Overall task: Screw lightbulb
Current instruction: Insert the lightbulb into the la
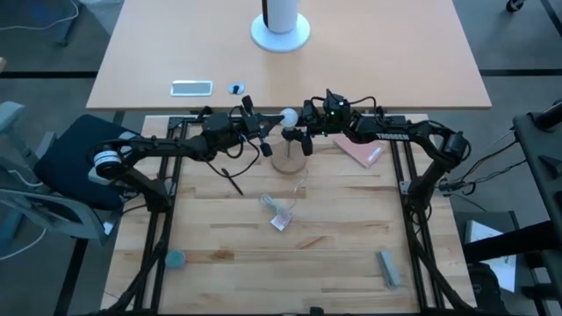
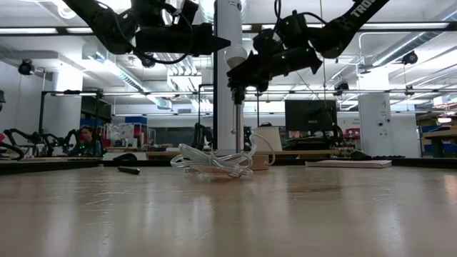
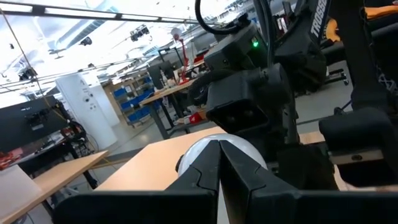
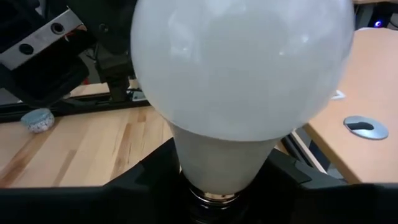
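Note:
The white frosted lightbulb [image 4: 239, 68] is up in the air above the black ball socket [image 1: 296, 139], which stands on its round wooden base [image 1: 286, 163]. My right gripper [image 4: 214, 186] comes in from the table's right and is part open around the lightbulb [image 1: 288, 115]. My left gripper [image 3: 219, 149] comes from the left with its fingers shut. Its tips are right at the lightbulb's [image 2: 235, 56] globe. The right gripper hides whether the screw base meets the socket [image 2: 238, 118]. My right gripper is around the lightbulb low down, at its neck just above the silvery screw base [image 4: 214, 198], one finger on each side. The fingers come about level from the table's right. The globe stands above them, clear of the table. My left gripper: its shut tips [image 3: 205, 168] stand against the globe [image 3: 245, 149]; whether they touch it, I cannot tell.
A clear packet with a coiled cord [image 1: 281, 215] lies near the table's middle, with a black cord end [image 1: 230, 178] to its left. A pink pad [image 1: 360, 154] lies at the right. A teal piece [image 1: 176, 260] and a grey block [image 1: 387, 268] sit near the front.

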Robot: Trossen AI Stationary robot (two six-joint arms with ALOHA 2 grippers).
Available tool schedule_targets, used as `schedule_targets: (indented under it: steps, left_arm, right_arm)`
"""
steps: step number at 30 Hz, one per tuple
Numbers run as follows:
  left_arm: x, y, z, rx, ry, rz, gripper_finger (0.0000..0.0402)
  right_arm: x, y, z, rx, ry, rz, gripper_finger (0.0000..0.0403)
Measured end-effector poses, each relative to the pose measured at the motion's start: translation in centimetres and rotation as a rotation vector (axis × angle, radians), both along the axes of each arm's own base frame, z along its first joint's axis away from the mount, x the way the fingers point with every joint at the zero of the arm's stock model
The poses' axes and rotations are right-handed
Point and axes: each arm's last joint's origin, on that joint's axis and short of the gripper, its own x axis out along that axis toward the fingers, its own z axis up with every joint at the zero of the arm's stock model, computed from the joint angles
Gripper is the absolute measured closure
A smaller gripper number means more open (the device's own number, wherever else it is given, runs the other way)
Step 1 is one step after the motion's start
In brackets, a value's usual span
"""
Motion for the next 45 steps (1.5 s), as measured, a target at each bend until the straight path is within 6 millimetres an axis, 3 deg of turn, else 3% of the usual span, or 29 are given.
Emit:
schedule_targets:
  steps: [12, 26, 35, 45]
  left_arm:
    - [0.3, 0.0, 0.8, 0.022, 0.009, -0.045, 0.0401]
    - [0.7, 0.2, 1.2, 0.019, 0.057, -0.039, 0.0401]
    - [0.8, 0.2, 1.3, 0.015, 0.066, -0.035, 0.0401]
    - [0.8, 0.2, 1.3, 0.021, 0.072, -0.032, 0.0401]
  right_arm:
    - [-0.7, 0.4, 1.2, -0.011, -0.002, 0.003, 0.0206]
    - [-1.0, 0.6, 1.0, -0.005, 0.036, 0.007, 0.0171]
    - [-1.6, 0.9, 1.4, 0.014, 0.07, 0.006, 0.0171]
    - [-3.7, 2.1, 3.4, 0.035, 0.122, 0.006, 0.0174]
